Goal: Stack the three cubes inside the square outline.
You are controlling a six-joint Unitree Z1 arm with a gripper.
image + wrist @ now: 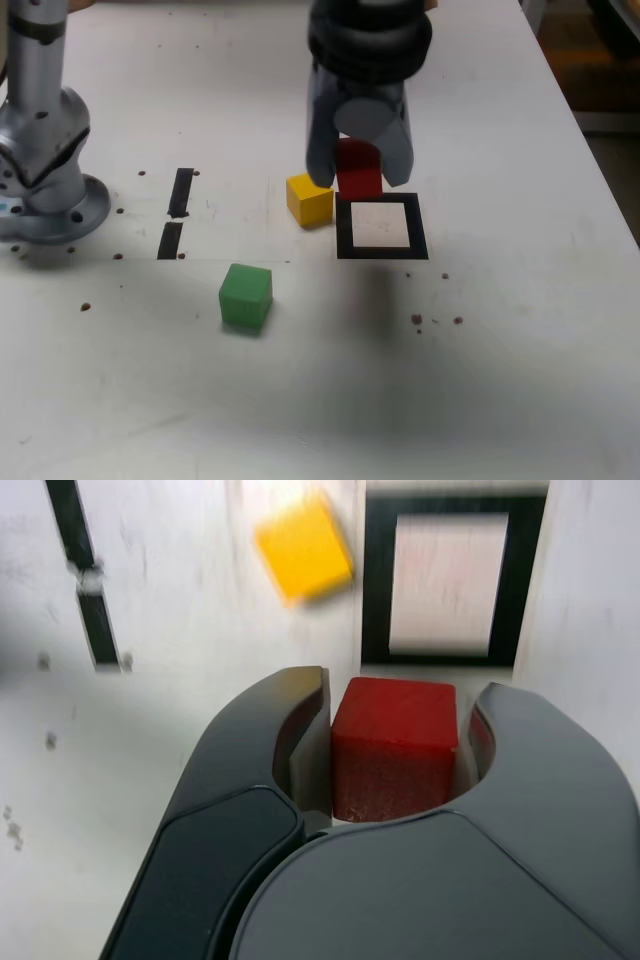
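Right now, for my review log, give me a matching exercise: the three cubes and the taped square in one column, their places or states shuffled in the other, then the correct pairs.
Things:
1. red cube
2. yellow cube
3. green cube
4. square outline

Places or states:
A. alone on the table, nearest the exterior camera
B. nothing inside it
C. between the fingers of the gripper
D. on the table just off the outline's left side in the exterior view

Pairs: 1-C, 2-D, 3-A, 4-B

Matt red cube [393,742] — matt end effector [395,750]
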